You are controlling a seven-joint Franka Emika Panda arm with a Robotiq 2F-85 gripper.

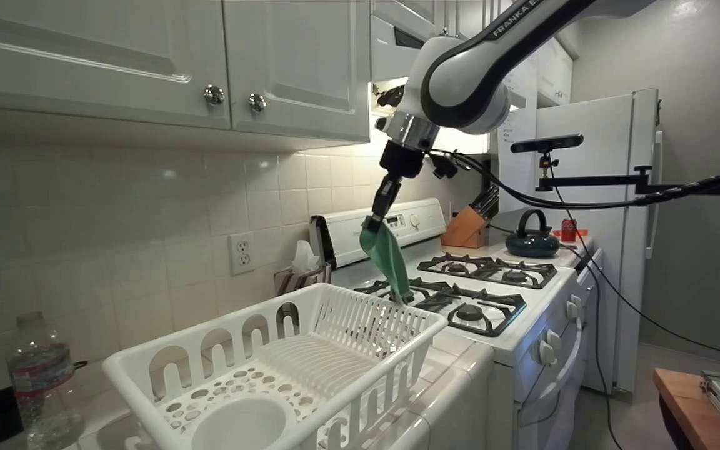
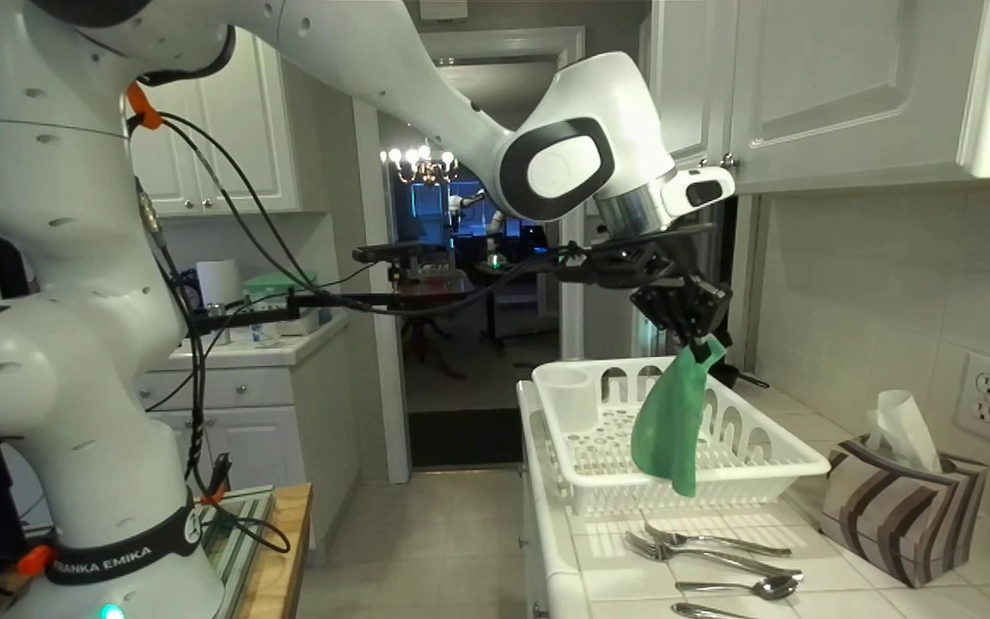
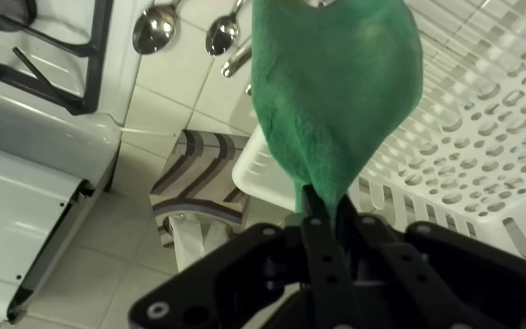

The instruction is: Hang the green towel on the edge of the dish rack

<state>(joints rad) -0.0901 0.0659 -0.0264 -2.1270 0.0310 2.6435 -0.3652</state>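
Note:
The green towel (image 1: 388, 259) hangs as a folded drape from my gripper (image 1: 372, 224). In the wrist view the fingertips (image 3: 329, 201) are shut on a pinched corner of the towel (image 3: 336, 91). The white dish rack (image 1: 360, 382) stands on the tiled counter. In an exterior view the towel (image 2: 671, 421) hangs in front of the rack's stove-side rim (image 2: 761, 474), its lower end below the rim line. I cannot tell whether it touches the rim. The gripper (image 2: 701, 348) is above rim height at that end. The towel hides part of the rack (image 3: 263, 178) in the wrist view.
Several forks and spoons (image 2: 718, 563) lie on the counter between rack and stove (image 1: 497, 340). A striped tissue box (image 2: 903, 511) stands by the rack's corner near the wall. A water bottle (image 1: 41, 381) stands beside the rack. Cabinets (image 1: 297, 69) overhang the counter.

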